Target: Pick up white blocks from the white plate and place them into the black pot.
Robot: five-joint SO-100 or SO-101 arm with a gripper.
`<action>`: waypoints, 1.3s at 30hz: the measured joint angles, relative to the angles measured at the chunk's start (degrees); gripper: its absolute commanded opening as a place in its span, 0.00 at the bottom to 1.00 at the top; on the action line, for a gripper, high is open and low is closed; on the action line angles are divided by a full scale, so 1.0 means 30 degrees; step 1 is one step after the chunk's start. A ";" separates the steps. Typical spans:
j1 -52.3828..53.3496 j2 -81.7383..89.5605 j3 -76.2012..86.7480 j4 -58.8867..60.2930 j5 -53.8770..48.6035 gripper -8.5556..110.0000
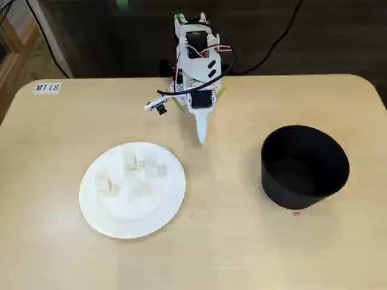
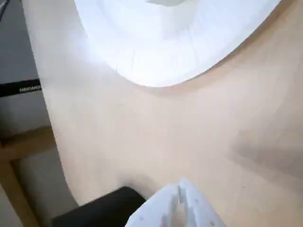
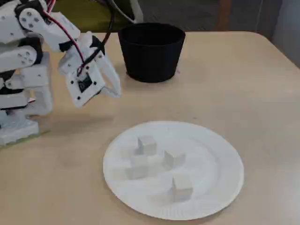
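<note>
plate (image 3: 220,164): white — ribbed rim
blocks (image 3: 146,144): off-white
pot (image 3: 152,58): matte black
counter (image 3: 243,93): pale tan wood
end effector (image 3: 115,89): white

A round white paper-like plate (image 1: 97,208) with a ribbed rim is seen lying flat at lower left of a fixed view. Small off-white cubes (image 3: 146,145) are grouped near its centre, some touching; an exact count cannot be made. A matte black, tapered, handleless pot (image 1: 302,172) stands upright at right, well apart from the plate.

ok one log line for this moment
hand: shut, empty, above table between plate and pot | white blocks: all on white plate | black pot: no blocks seen inside
</note>
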 measured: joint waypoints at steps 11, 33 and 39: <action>-0.0469 -1.0605 -1.0752 -0.1494 0.0937 0.05; 0.7500 -1.8955 -2.3525 0.7207 -0.4160 0.05; 1.0283 -2.2207 -2.4844 0.7734 -0.6504 0.05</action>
